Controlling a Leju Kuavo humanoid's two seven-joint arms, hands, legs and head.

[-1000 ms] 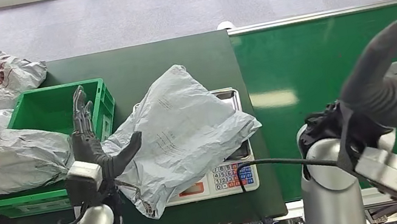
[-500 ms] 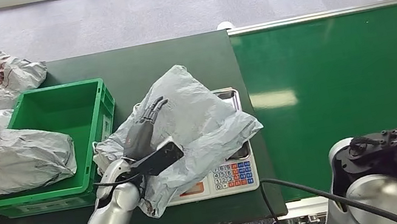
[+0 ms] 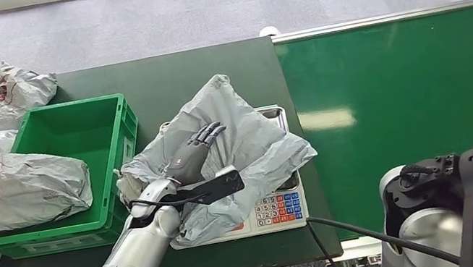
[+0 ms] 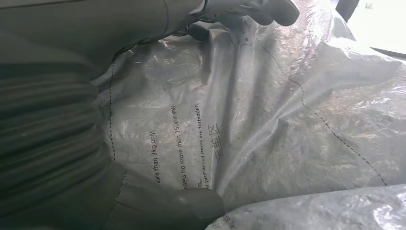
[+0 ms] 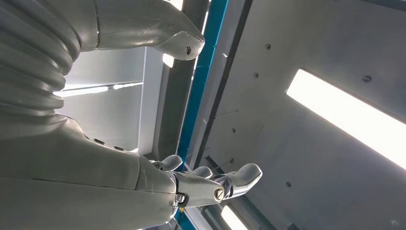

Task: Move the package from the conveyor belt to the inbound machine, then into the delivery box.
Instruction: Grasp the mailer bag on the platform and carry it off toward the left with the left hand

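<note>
A crumpled grey package (image 3: 249, 138) lies on the inbound machine (image 3: 283, 206), a flat scale with a keypad, beside the green conveyor belt (image 3: 416, 87). My left hand (image 3: 191, 162) rests on top of the package, fingers (image 3: 208, 135) stretched across it and thumb (image 3: 220, 184) spread wide along its near fold. Up close, the left wrist view has the printed package film (image 4: 268, 120) lying between thumb (image 4: 268, 9) and palm. The green delivery box (image 3: 125, 124) stands left of the scale. My right hand (image 5: 119, 158) is raised toward the ceiling, fingers apart and empty.
One grey-and-red package (image 3: 9, 192) lies in the delivery box, and others (image 3: 0, 101) sit on the dark green table (image 3: 207, 65) behind and left of it. My right arm (image 3: 425, 218) hangs at the lower right, in front of the belt.
My left hand has gone from upright beside the box down onto the package, which shifted slightly right. My right hand has dropped from mid-frame to the lower right edge.
</note>
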